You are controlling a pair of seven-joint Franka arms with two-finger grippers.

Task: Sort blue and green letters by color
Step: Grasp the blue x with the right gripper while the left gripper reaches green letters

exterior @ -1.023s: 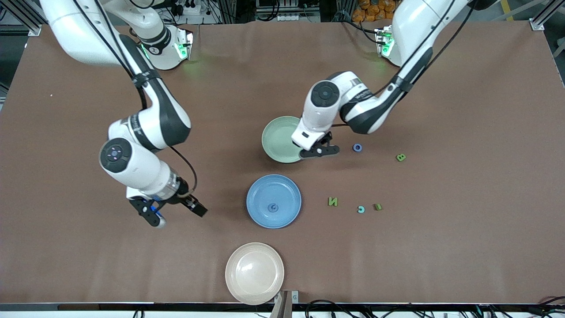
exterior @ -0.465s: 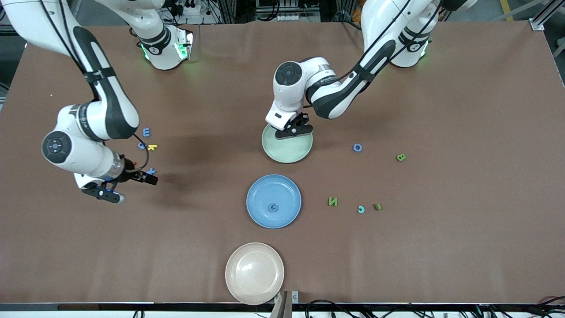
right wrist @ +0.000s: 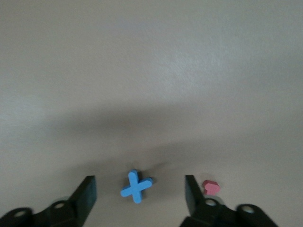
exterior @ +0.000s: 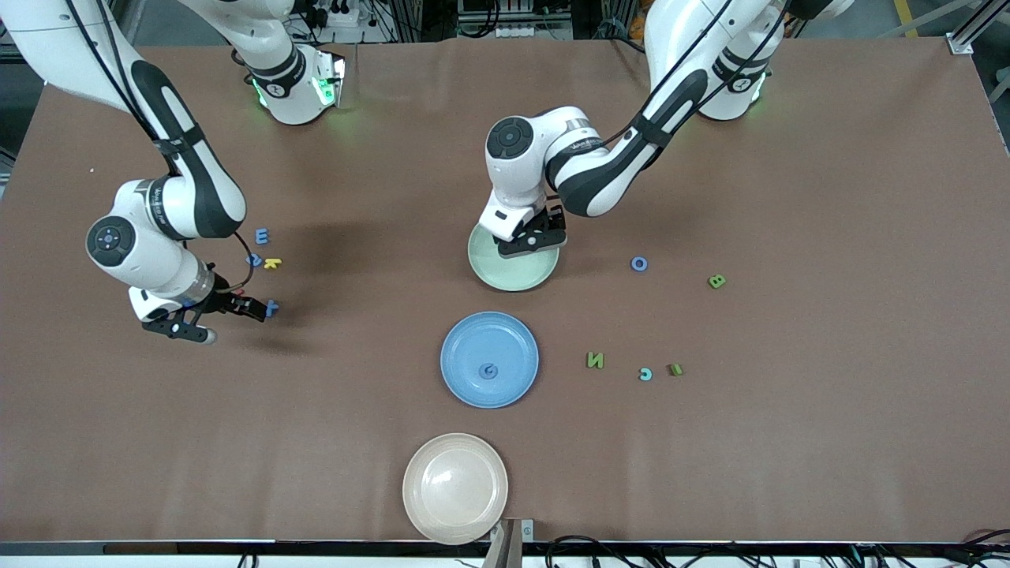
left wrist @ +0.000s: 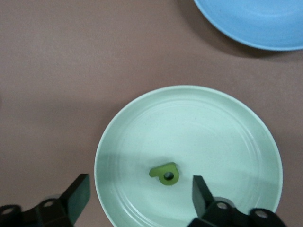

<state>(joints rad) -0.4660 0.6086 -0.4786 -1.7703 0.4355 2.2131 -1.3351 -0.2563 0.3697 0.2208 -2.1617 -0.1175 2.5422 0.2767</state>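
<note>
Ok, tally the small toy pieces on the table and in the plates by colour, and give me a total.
Blue letters: 5
Green letters: 4
Teal letter: 1
Yellow letter: 1
Pink piece: 1
Total: 12

Small flat green letter (left wrist: 165, 173) in the green plate (left wrist: 236, 137) (blue X (right wrist: 136, 186) on the table)
</note>
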